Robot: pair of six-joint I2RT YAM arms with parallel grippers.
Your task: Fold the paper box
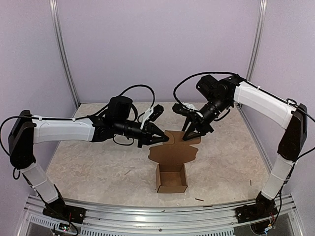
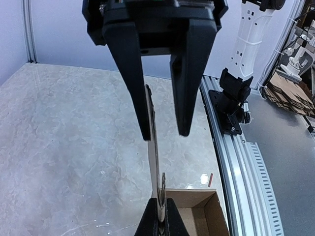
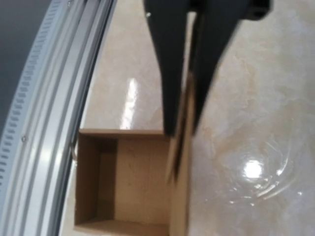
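The paper box [image 1: 171, 178] stands open near the table's front, brown cardboard, its lid panel [image 1: 173, 150] raised and reaching back toward both grippers. My left gripper [image 1: 165, 139] is nearly shut on the lid's left edge. In the left wrist view the lid [image 2: 153, 147] runs edge-on between the left gripper's [image 2: 165, 133] fingers. My right gripper [image 1: 188, 136] is partly open around the lid's far right part. In the right wrist view the right gripper [image 3: 183, 129] is around the blurred sheet above the open box [image 3: 133, 177].
An aluminium rail [image 1: 162, 216] runs along the table's front edge. Small dark scraps [image 1: 199, 199] lie near it, and a reddish one shows in the left wrist view [image 2: 210, 179]. The right arm's base [image 2: 231, 98] stands on the rail.
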